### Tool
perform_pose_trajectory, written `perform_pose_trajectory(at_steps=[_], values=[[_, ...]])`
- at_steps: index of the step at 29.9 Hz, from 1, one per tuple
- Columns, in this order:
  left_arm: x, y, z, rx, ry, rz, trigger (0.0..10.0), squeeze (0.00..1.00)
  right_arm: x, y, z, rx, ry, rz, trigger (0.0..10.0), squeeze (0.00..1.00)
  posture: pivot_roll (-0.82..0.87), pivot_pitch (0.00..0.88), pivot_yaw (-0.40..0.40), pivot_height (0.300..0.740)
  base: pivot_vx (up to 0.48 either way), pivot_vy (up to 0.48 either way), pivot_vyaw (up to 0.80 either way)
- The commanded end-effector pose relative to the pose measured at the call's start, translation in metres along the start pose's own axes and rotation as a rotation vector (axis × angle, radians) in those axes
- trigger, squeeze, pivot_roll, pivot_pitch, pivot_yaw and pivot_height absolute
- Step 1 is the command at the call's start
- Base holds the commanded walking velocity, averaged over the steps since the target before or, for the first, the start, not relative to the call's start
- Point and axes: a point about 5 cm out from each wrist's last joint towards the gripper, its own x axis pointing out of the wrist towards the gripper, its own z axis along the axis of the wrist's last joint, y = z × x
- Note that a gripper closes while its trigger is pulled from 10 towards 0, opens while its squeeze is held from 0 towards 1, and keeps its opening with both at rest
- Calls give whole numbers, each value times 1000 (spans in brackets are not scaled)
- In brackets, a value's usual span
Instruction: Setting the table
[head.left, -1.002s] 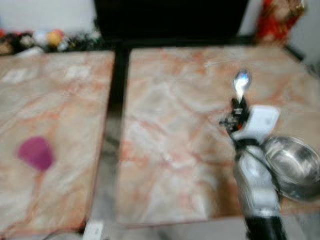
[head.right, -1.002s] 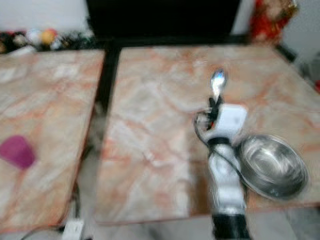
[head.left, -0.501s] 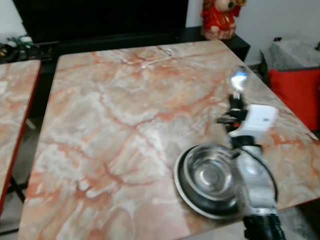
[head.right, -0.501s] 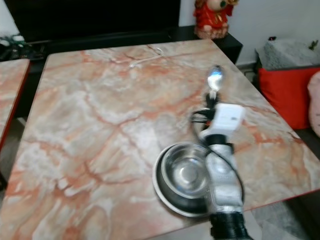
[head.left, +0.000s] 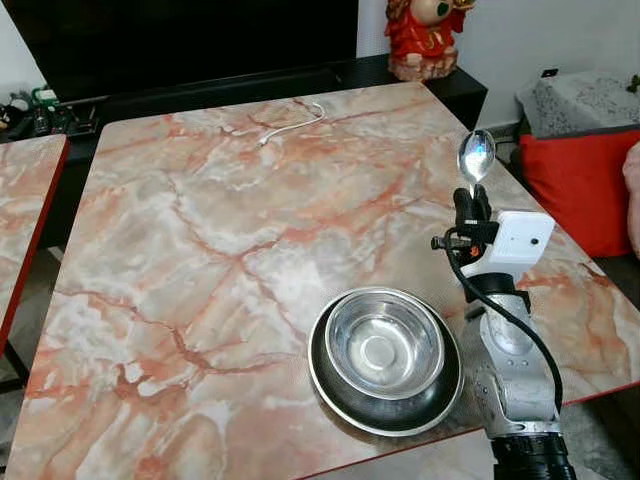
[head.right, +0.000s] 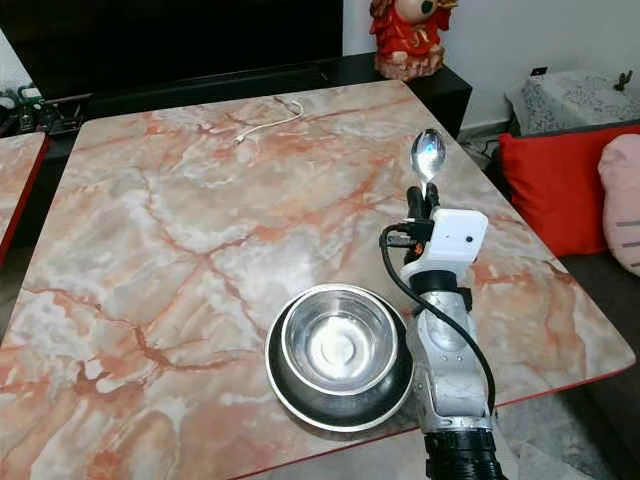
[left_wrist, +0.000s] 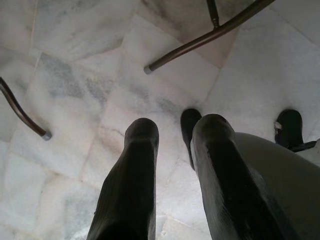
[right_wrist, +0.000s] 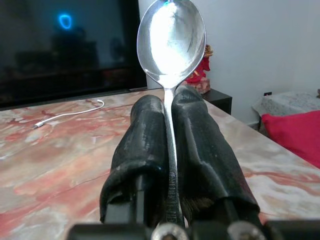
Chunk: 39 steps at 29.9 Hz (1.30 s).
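Note:
A steel bowl (head.left: 385, 345) sits in a dark steel plate (head.left: 441, 393) near the front edge of the marble table (head.left: 230, 230). My right gripper (head.left: 471, 206) is raised just right of the bowl, shut on a silver spoon (head.left: 476, 157) whose head points up and away. In the right wrist view the spoon (right_wrist: 171, 37) stands clamped between the two black fingers (right_wrist: 145, 145). The left gripper (left_wrist: 172, 130) hangs over the floor with a small gap between its fingers and nothing held.
A white cable (head.left: 292, 124) lies at the table's far side. A red figurine (head.left: 420, 35) stands on the dark cabinet behind. A red cushion (head.left: 585, 180) is to the right. A second marble table (head.left: 25, 215) stands left across a gap.
The camera has swung right: the view shifted from two tables to the right table, and the bowl now lies left of my right arm. The spoon stays held.

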Motion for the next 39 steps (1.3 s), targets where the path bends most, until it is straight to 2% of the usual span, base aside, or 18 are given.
perform_pose_trajectory(at_steps=[1,10,23,25,30,34,38,39], values=[[-2,8,-7,-19,36,14,10000,0,0,1,4,0,-9,7,10000,0,-74,106,25,740,0,0,0],[-4,17,-9,-28,40,19,10000,0,0,-2,3,-3,-3,4,10000,0,-73,106,25,740,0,0,0],[-4,19,-10,-22,51,20,10000,0,-1,-6,-1,-13,27,-15,10000,0,-74,106,26,740,0,0,0],[-3,12,-10,-22,53,13,10000,0,-6,-13,-4,-15,55,-49,10000,0,-73,106,23,740,0,0,0],[-3,9,-10,-22,53,8,10000,0,-21,-26,0,-44,97,-60,10000,0,-90,112,23,740,0,0,0],[-3,8,-11,-16,57,2,10000,0,-42,-42,8,-110,200,-14,10000,0,-116,118,25,740,0,0,0],[-4,8,-12,-12,59,-4,10000,0,-49,-49,12,-128,227,29,10000,0,-127,119,28,740,0,0,0],[-4,8,-13,-8,61,-8,10000,0,-56,-58,8,-152,314,55,10000,0,-146,122,34,740,0,0,0]])
